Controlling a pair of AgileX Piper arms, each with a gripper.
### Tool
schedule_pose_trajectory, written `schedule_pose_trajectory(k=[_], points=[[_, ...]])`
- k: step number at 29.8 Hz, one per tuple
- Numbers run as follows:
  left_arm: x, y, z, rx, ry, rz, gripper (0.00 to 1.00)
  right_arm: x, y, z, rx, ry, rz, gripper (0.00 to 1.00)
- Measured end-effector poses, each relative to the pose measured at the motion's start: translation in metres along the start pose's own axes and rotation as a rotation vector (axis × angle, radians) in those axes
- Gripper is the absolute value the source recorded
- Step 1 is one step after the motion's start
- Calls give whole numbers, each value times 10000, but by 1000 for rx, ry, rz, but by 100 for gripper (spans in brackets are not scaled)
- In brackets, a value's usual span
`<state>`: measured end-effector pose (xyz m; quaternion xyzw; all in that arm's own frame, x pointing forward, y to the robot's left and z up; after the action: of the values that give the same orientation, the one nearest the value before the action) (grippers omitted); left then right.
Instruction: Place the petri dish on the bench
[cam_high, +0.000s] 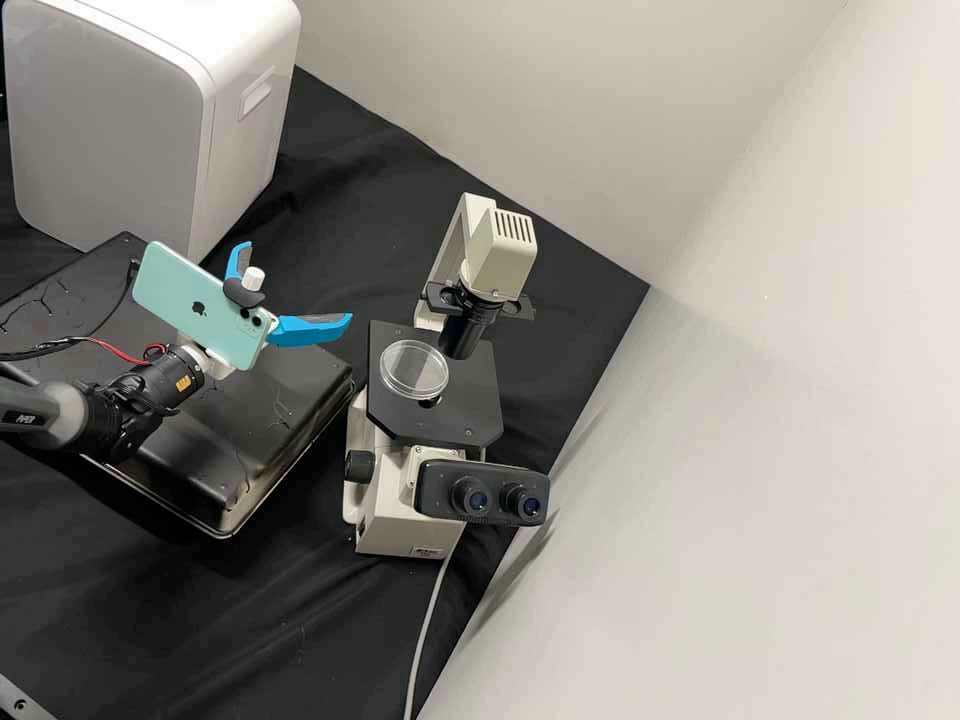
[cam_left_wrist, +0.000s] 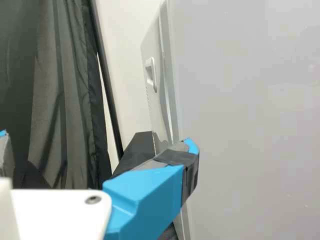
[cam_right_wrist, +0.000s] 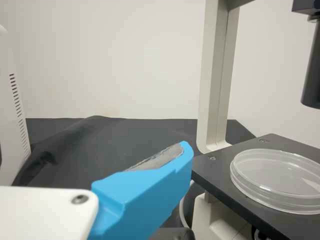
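A clear petri dish lies flat on the black stage of the beige microscope, just in front of its dark condenser. My right gripper hovers left of the stage, a short gap from the dish, open, nothing between its blue fingers. In the right wrist view one blue finger points toward the stage corner, with the petri dish beyond it. My left gripper is open and empty, close to a white appliance wall.
A large white appliance stands at the back left. A shiny black flat case lies under the right arm. A mint-green phone rides on that wrist. A grey wall bounds the bench on the right.
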<state>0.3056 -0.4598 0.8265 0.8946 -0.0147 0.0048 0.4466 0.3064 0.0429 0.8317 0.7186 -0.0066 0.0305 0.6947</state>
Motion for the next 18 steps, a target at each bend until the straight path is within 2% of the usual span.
schedule_pose_trajectory(k=[14,18], points=[[-7,-10,4,0,-1,-4,100,0,0,0,0,0,0,100],[-98,-64,18,-2,-4,-24,100,0,0,0,0,0,0,100]])
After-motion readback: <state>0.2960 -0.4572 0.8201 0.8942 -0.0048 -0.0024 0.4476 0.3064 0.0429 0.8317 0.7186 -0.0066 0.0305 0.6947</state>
